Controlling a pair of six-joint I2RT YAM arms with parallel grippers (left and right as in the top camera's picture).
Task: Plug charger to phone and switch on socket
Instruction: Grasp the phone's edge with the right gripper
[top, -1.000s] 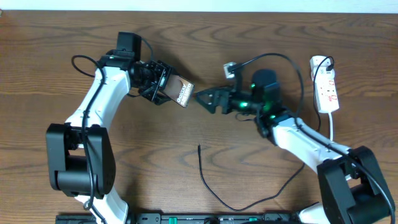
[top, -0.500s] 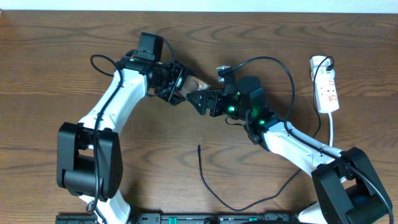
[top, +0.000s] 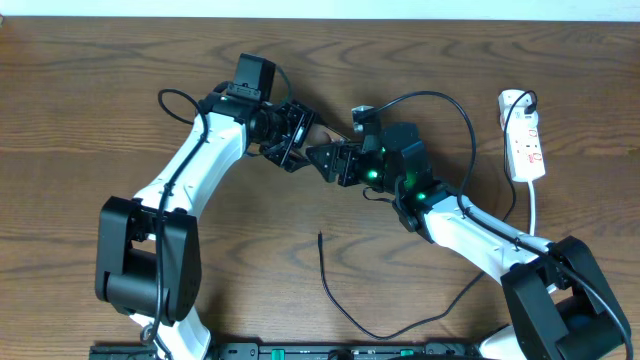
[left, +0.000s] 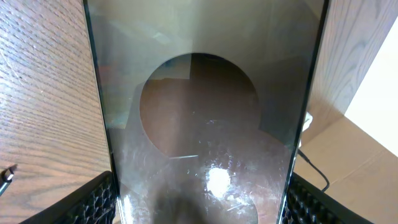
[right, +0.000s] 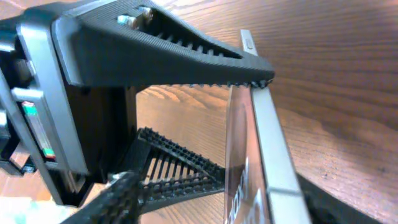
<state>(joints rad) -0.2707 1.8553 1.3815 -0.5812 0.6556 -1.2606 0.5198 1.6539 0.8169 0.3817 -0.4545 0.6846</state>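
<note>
The phone (top: 316, 133) is held on edge above the table, mostly hidden between the two grippers. My left gripper (top: 293, 138) is shut on it; in the left wrist view its glossy brown-grey back (left: 199, 124) fills the frame between my fingers (left: 199, 202). My right gripper (top: 322, 158) is open around the phone's other end; in the right wrist view the phone's edge (right: 261, 155) stands between my fingers (right: 230, 205), with a gap on the left. The charger (top: 335, 295) lies loose on the table, its plug tip near the middle. The socket (top: 526, 145) lies at the far right.
A black plug (top: 518, 100) sits in the socket's far end, and its white cord (top: 533, 205) runs toward the front. The right gripper's ribbed finger (right: 168, 43) crosses the top of the right wrist view. The table's back edge (top: 320, 18) runs along the top.
My left arm has carried the phone to the right. My right gripper has stayed about where it was, and the phone's free end now sits between the right fingers.
</note>
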